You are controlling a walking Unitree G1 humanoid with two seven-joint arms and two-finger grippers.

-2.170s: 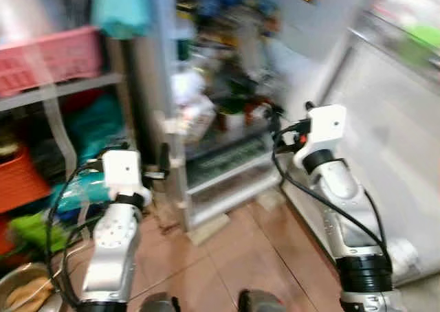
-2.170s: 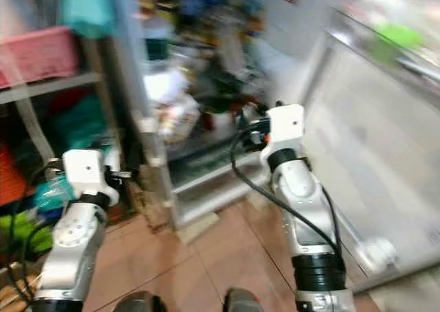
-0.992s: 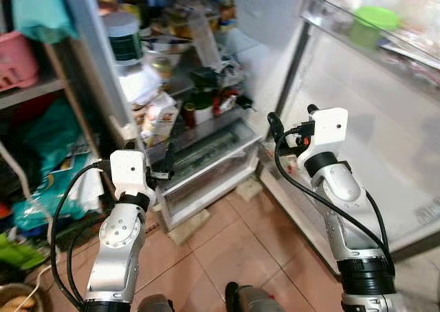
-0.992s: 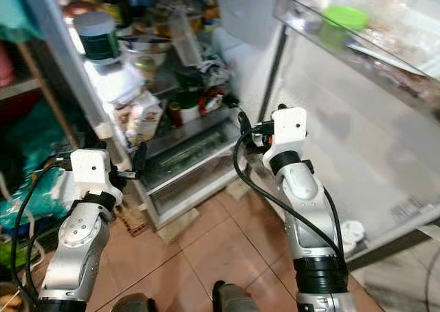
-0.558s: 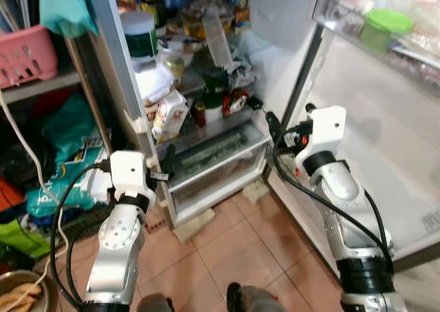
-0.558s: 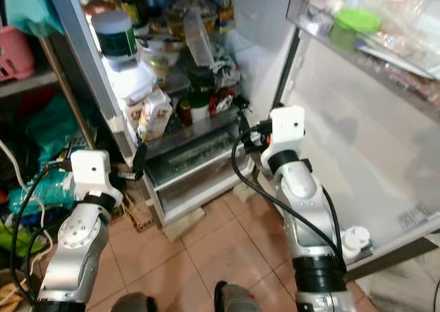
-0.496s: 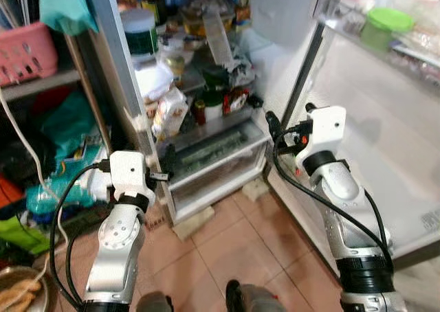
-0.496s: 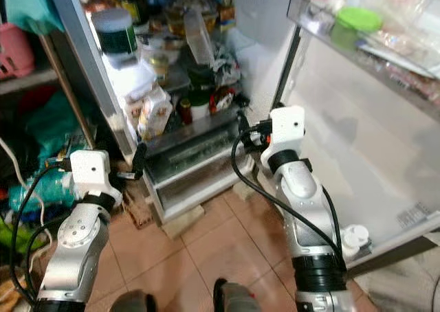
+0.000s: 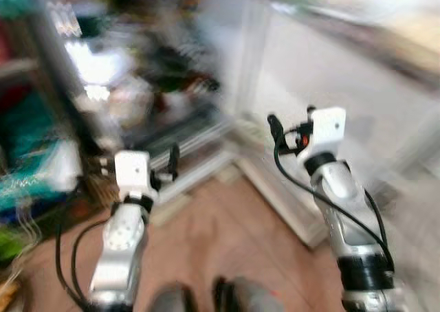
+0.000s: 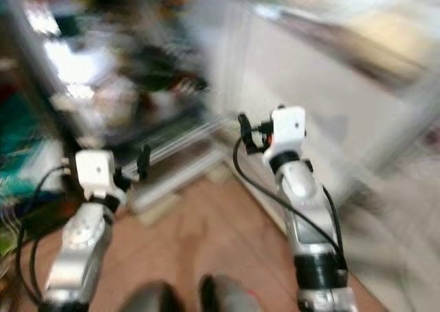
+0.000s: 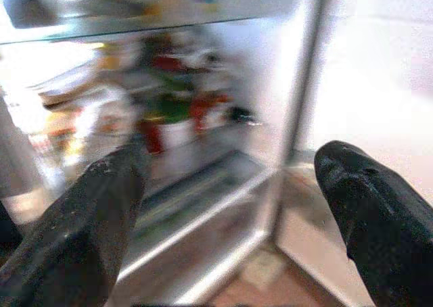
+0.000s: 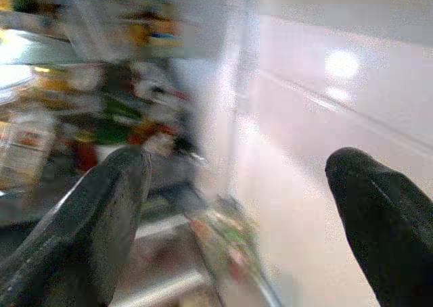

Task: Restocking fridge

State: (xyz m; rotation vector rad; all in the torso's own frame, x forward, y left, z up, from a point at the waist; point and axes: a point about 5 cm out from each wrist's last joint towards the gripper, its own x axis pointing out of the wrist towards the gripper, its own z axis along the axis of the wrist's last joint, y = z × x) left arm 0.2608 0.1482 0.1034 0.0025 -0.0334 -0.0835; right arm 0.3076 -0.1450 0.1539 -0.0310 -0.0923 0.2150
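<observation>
The head views are blurred by motion. The open fridge point(image 9: 148, 85) stands ahead on my left, its shelves crowded with jars, bottles and packets point(image 11: 172, 111) above a clear bottom drawer point(image 11: 203, 199). The white fridge door point(image 9: 344, 78) swings out to the right. My left gripper point(image 9: 172, 158) is raised in front of the lower shelves, open and empty point(image 11: 230, 159). My right gripper point(image 9: 273, 128) is held up near the door's inner edge, also open with nothing in it point(image 12: 237, 161).
Brown floor tiles point(image 9: 220, 236) lie between me and the fridge. Teal and green bags point(image 9: 27, 168) are heaped at the far left. My feet point(image 9: 206, 299) show at the bottom edge. The door's base point(image 9: 295, 209) juts out at floor level on the right.
The whole picture has swung and blurred, so the camera is moving; the fridge now sits further left in view. Both arms hold the same raised pose, grippers still open.
</observation>
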